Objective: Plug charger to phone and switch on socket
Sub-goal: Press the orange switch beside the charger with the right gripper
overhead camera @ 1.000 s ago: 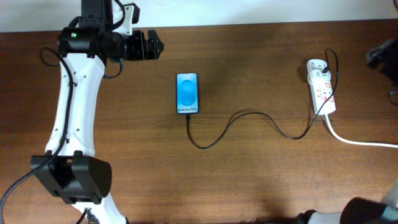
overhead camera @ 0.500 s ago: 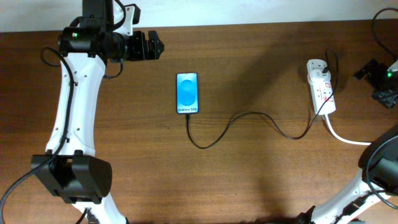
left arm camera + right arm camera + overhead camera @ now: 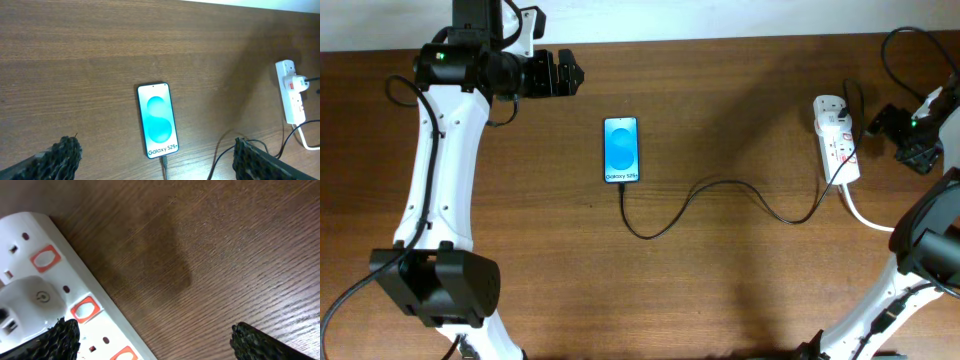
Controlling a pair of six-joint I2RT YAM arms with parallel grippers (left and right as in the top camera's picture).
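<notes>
White socket [image 3: 837,135], right pincer [image 3: 874,122] now nearer

a: the overhead camera looks straight down and takes in only part of the table [image 3: 720,280].
b: the left wrist camera looks down from a distance at phone [image 3: 157,120] and socket [image 3: 291,105]; the right wrist camera hangs close over that socket's end.

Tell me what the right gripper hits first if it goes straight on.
Likely the socket: overhead, the right gripper points toward it. Its wrist view shows mostly bare table ahead, so wood beside it might come first.
</notes>
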